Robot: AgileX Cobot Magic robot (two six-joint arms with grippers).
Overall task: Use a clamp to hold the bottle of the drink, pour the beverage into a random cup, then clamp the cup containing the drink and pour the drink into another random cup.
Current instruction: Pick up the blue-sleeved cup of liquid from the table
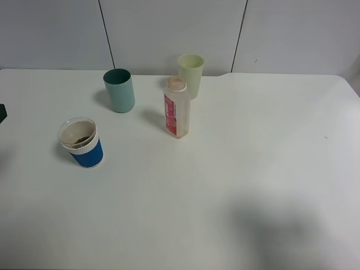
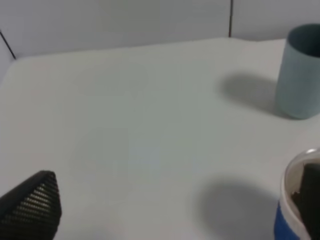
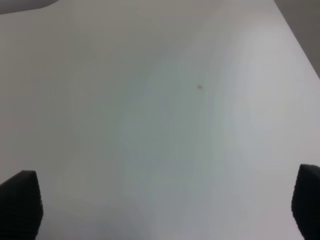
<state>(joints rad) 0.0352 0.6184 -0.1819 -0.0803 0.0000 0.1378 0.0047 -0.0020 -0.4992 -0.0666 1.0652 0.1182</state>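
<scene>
The bottle (image 1: 177, 109), whitish with a pink-red label, stands upright mid-table and looks nearly empty. The blue-sleeved clear cup (image 1: 81, 143) stands at the front left with a little brown beverage (image 1: 82, 138) in its bottom. In the left wrist view this cup (image 2: 292, 215) sits at the frame edge, beside one black finger (image 2: 35, 207) of my open, empty left gripper (image 2: 180, 200). My right gripper (image 3: 165, 205) is open and empty over bare table. In the exterior high view only a black sliver (image 1: 1, 112) of the left arm shows, and the right gripper is out of frame.
A teal cup (image 1: 119, 90) stands behind the blue-sleeved cup and also shows in the left wrist view (image 2: 300, 72). A pale green cup (image 1: 190, 74) stands just behind the bottle. The white table (image 1: 253, 169) meets a grey wall at the back. The table's right edge (image 3: 298, 37) shows in the right wrist view.
</scene>
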